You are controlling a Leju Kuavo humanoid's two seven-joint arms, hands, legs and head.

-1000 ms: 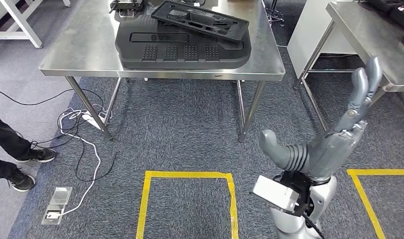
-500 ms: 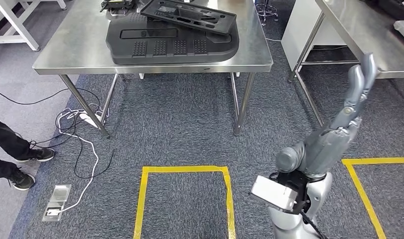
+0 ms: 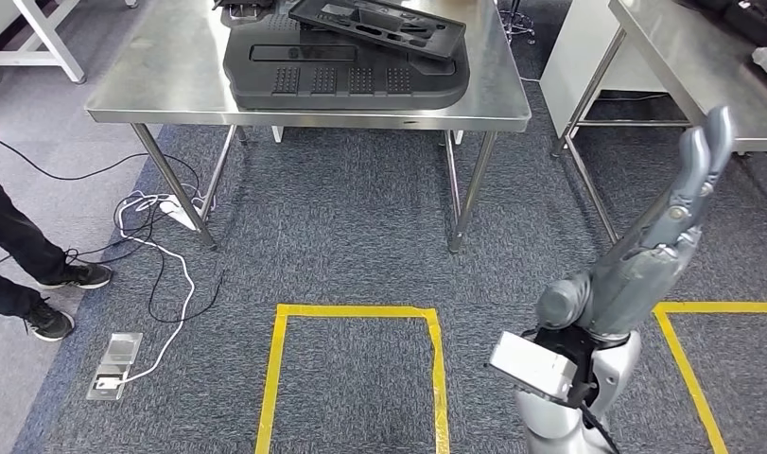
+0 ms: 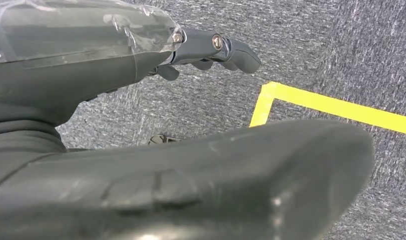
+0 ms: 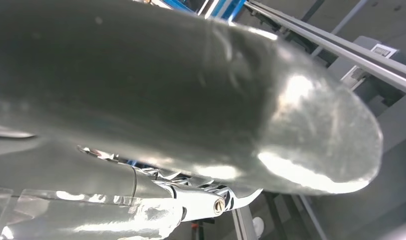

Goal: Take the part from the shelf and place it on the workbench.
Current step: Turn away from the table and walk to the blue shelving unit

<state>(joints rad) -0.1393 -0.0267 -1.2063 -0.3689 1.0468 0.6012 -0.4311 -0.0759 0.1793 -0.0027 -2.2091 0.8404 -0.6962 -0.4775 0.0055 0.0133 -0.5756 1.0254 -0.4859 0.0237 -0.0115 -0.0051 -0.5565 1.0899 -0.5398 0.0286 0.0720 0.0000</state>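
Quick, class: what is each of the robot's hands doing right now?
Left hand: open, holding nothing.
Right hand: open, fingers stretched out, holding nothing.

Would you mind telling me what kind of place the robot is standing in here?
Probably a workshop or factory test floor: steel workbenches stand on grey carpet, black moulded parts lie stacked on one, and yellow floor tape marks out bays.

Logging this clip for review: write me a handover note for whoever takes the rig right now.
Right hand: raised, fingers straight, holding nothing.
Left hand: hangs over the carpet by a yellow tape line, nothing in it.
Parts: two black moulded panels stacked on the steel table ahead.
Done: cannot tell whether those were placed this run.
Left: the shelf is not visible; go fetch the next part.
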